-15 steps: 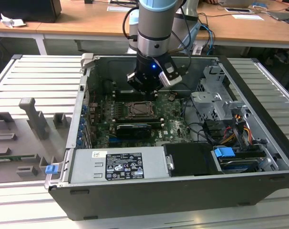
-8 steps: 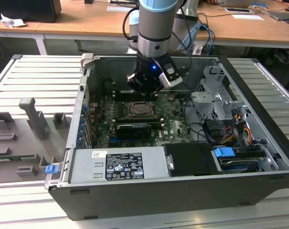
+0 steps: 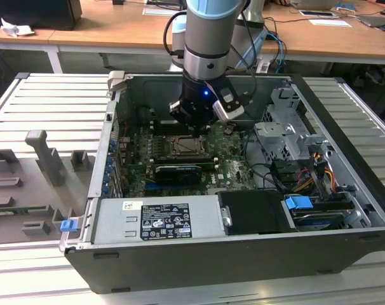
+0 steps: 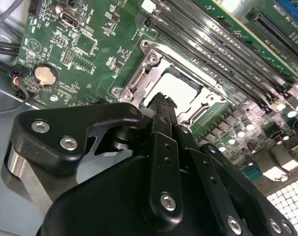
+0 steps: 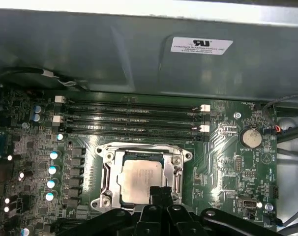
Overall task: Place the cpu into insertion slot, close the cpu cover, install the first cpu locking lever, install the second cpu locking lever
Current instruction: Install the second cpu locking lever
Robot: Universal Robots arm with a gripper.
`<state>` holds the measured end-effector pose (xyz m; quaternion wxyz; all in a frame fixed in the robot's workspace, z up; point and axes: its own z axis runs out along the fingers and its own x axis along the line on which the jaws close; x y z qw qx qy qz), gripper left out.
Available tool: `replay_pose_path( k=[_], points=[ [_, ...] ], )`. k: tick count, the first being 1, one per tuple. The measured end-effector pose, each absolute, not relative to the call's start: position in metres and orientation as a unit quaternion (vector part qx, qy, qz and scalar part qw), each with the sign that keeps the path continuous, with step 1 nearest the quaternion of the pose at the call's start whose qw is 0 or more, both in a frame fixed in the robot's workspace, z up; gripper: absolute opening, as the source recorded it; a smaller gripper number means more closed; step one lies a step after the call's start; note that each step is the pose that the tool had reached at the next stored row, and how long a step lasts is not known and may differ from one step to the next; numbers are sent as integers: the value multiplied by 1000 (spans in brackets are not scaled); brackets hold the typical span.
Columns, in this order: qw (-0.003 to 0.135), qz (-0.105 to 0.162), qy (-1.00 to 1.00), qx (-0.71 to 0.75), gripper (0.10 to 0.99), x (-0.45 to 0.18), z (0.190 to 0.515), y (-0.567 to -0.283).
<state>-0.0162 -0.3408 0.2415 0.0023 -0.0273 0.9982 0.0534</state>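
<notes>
Two black fingers (image 5: 161, 195) of the gripper (image 4: 162, 101) are pressed together with nothing between them, tips just above the edge of the cpu (image 5: 144, 178). That chip lies flat in the insertion slot (image 5: 174, 167), with the cpu cover (image 5: 109, 174) framing it on the green motherboard (image 5: 227, 147), inside the open computer case (image 3: 243, 254).

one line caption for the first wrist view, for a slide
Hand closed over the cpu, which sits in the socket with the cover down.
</notes>
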Motion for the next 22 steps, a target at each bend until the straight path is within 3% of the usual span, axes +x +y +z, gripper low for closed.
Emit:
replay_pose_path(
  k=[12,22],
  points=[
    [-3,57,998,-30,106,-16,233,-373],
    [-3,65,997,-33,106,-40,221,-377]
  ],
)
